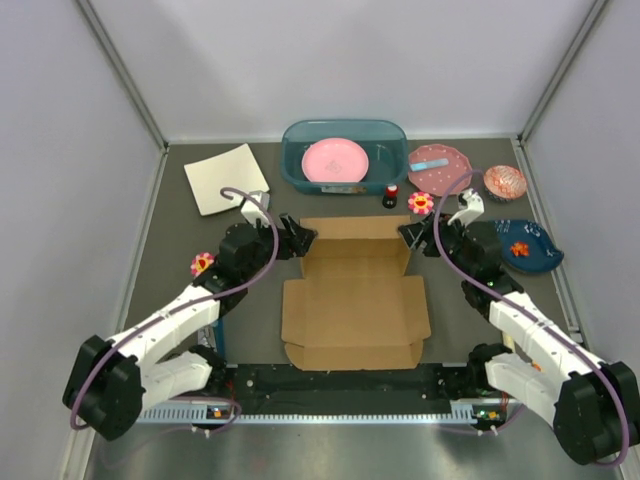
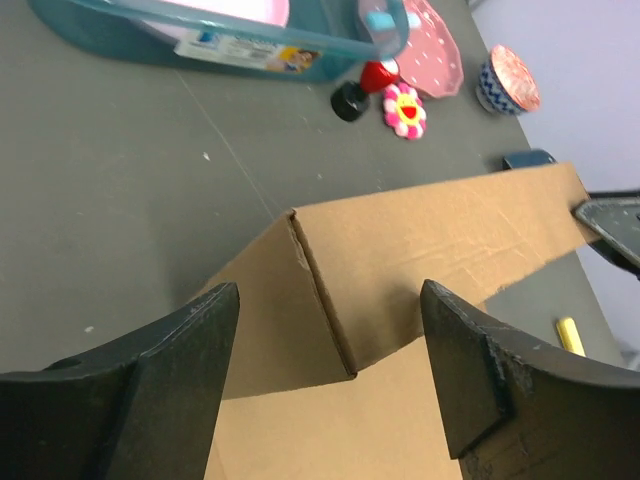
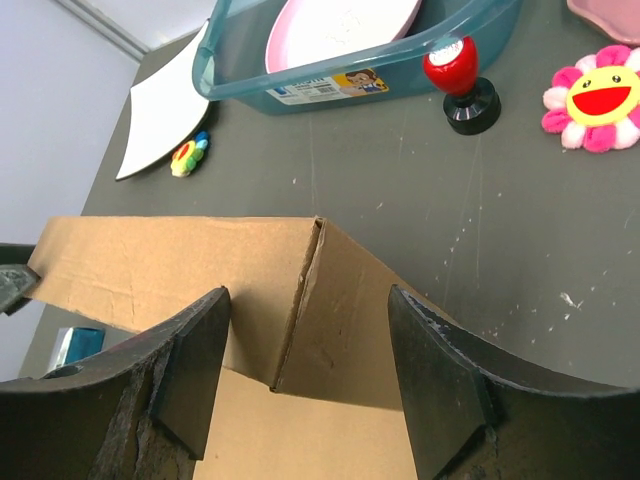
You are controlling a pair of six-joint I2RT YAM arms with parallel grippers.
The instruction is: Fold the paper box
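The brown cardboard paper box [image 1: 355, 300] lies in the middle of the table, its back wall and two side flaps raised. My left gripper [image 1: 300, 238] is open at the box's back left corner [image 2: 320, 280], its fingers [image 2: 180, 370] straddling the corner fold. My right gripper [image 1: 410, 236] is open at the back right corner [image 3: 300, 300], its fingers [image 3: 440, 380] either side of that fold. Neither holds anything.
A teal tub [image 1: 345, 157] with a pink plate stands behind the box. A cream-white square sheet [image 1: 226, 178] lies at back left. A red-topped stamp [image 1: 390, 195], flower toys [image 1: 421, 203], a pink plate [image 1: 438, 168], a small bowl [image 1: 504, 182] and a blue dish [image 1: 528, 247] are at right.
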